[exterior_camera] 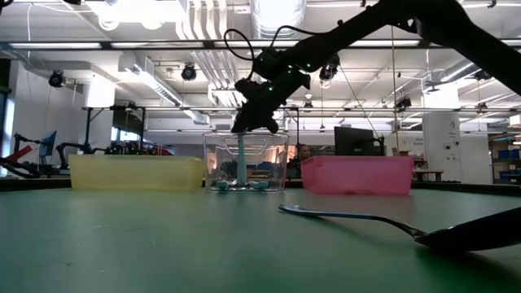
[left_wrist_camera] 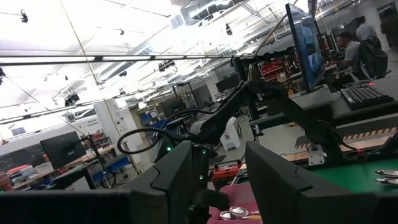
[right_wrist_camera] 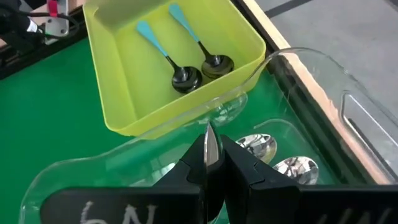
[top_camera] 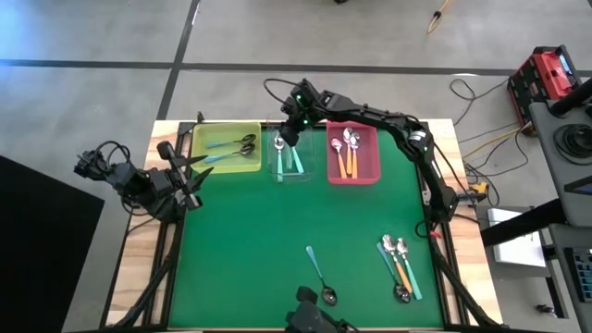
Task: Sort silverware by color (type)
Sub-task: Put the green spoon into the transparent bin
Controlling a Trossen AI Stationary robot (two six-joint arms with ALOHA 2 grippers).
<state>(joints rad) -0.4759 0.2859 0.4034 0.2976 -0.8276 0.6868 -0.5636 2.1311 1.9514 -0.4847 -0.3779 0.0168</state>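
Observation:
My right gripper (top_camera: 289, 132) hangs over the clear bin (top_camera: 302, 174) at the far edge, shut on a spoon. In the low view a teal handle (exterior_camera: 242, 159) stands upright under it inside the clear bin (exterior_camera: 277, 155). Two silver bowls (right_wrist_camera: 258, 144) of other spoons lie on that bin's floor. The yellow bin (top_camera: 208, 137) holds two dark-bowled teal spoons (right_wrist_camera: 186, 78). The red bin (top_camera: 366, 153) holds orange spoons (top_camera: 345, 153). My left gripper (top_camera: 190, 176) waits open at the table's left edge, touching nothing. My right gripper (right_wrist_camera: 211, 168) pinches a thin silvery part of the spoon (right_wrist_camera: 211, 142) between its two fingertips, seen edge-on. The fingers come from above, pointing down into the clear bin. Whether the upright teal handle below is this spoon's, and whether it touches the bin floor, I cannot tell.
A lone teal spoon (top_camera: 319, 276) lies near the table's near edge, large in the low view (exterior_camera: 366, 220). A small heap of orange and teal spoons (top_camera: 400, 266) lies near the right corner. The green mat (top_camera: 259, 222) between them and the bins is bare.

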